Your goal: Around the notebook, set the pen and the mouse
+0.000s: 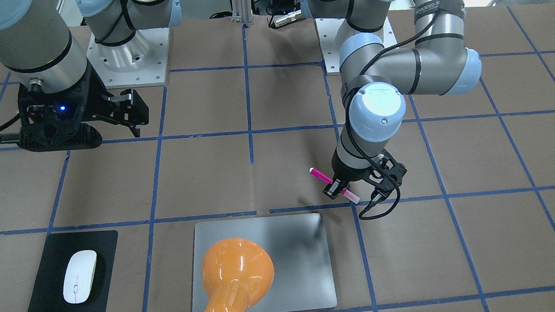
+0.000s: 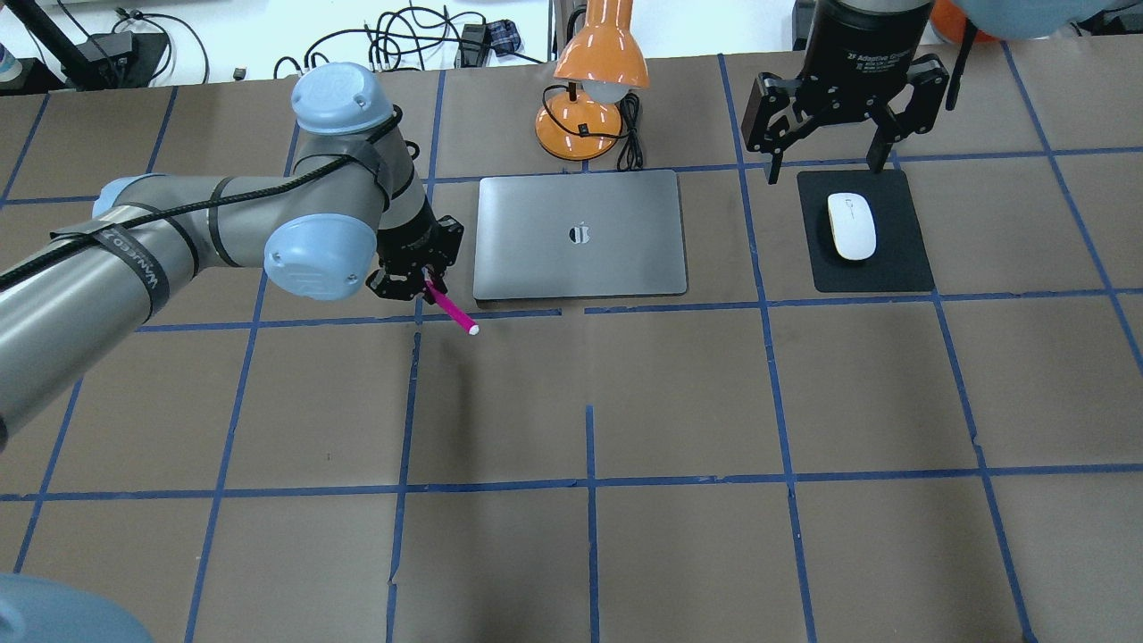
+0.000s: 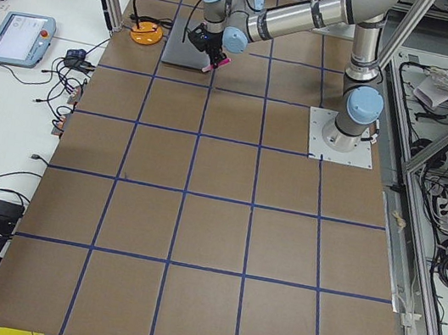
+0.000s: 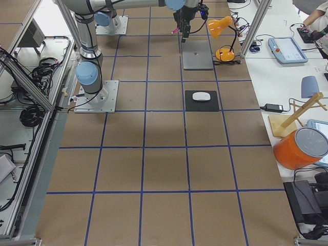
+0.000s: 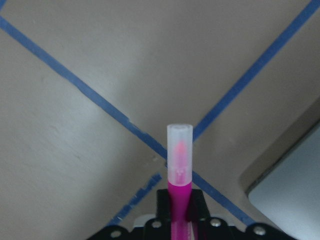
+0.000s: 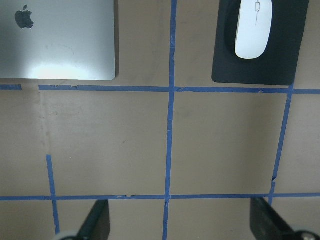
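Observation:
My left gripper (image 2: pixel 427 279) is shut on the magenta pen (image 2: pixel 454 313), whose pale tip sticks out toward the near side. The pen (image 1: pixel 332 183) hangs by the near left corner of the silver notebook (image 2: pixel 580 268), as the overhead view shows it. In the left wrist view the pen (image 5: pixel 179 165) points over crossing blue tape lines, with the notebook's corner (image 5: pixel 295 195) at the right. The white mouse (image 2: pixel 851 226) lies on a black pad to the right of the notebook. My right gripper (image 2: pixel 826 165) hovers open high above the table, on the notebook's side of the pad, holding nothing.
An orange desk lamp (image 2: pixel 598 71) stands behind the notebook, with its shade over it in the front-facing view (image 1: pixel 235 275). The black mouse pad (image 2: pixel 902 259) lies under the mouse. Blue tape lines grid the brown table (image 2: pixel 679 402).

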Available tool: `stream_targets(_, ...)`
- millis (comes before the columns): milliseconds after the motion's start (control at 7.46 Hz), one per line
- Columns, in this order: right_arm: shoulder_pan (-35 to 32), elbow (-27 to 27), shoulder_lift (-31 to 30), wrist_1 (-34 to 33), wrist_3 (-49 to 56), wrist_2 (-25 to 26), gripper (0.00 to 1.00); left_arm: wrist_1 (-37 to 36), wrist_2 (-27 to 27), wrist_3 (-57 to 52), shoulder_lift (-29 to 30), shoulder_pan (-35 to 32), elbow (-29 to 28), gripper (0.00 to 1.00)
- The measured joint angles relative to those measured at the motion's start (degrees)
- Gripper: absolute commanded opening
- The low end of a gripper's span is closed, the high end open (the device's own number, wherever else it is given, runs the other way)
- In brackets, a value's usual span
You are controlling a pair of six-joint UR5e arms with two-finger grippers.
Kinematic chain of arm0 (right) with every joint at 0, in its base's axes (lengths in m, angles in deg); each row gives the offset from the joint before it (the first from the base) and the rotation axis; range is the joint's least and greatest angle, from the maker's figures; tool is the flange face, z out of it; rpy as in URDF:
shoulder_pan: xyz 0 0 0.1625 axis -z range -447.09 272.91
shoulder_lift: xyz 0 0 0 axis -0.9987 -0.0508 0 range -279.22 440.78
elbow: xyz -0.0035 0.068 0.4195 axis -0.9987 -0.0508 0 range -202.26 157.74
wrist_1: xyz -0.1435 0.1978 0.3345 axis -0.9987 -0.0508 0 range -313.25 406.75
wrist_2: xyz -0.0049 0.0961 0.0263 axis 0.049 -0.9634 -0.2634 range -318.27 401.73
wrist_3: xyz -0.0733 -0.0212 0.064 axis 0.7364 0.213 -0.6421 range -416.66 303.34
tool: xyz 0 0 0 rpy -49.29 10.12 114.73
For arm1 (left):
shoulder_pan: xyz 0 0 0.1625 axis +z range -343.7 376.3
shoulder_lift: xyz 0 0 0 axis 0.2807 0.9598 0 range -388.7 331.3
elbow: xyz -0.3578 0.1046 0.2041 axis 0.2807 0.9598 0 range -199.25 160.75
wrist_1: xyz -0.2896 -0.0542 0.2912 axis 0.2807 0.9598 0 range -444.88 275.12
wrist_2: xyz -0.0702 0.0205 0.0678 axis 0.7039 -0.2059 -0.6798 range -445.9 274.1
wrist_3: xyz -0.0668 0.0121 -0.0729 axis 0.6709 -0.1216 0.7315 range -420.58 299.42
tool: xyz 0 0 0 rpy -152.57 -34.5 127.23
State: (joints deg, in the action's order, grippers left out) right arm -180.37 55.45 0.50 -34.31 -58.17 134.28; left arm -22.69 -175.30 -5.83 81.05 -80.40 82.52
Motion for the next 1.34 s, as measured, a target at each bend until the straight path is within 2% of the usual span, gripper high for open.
stream_targets(134, 0.12, 0.76, -0.2, -1.26, 0.46, -0.05, 0.93, -0.82, 1.55, 6.02, 0.47, -2.03, -0.13, 0.0)
stream_targets(402, 0.94, 3.07, -0.74, -3.99, 1.43, -0.55, 1.0, -5.37, 4.75, 16.11, 1.51, -5.48, -0.51, 0.0)
stream_targets(938, 2.89, 3.91, -1.02, -5.86, 1.89, -3.35, 1.0, -7.38, 5.58, 35.85, 4.66, -10.64, -0.04, 0.0)
stream_targets(1340, 3.22, 3.89, -1.29, -5.69, 1.85, -2.96, 1.0, -6.69, 5.51, 42.18, 5.42, -13.21, 0.68, 0.0)
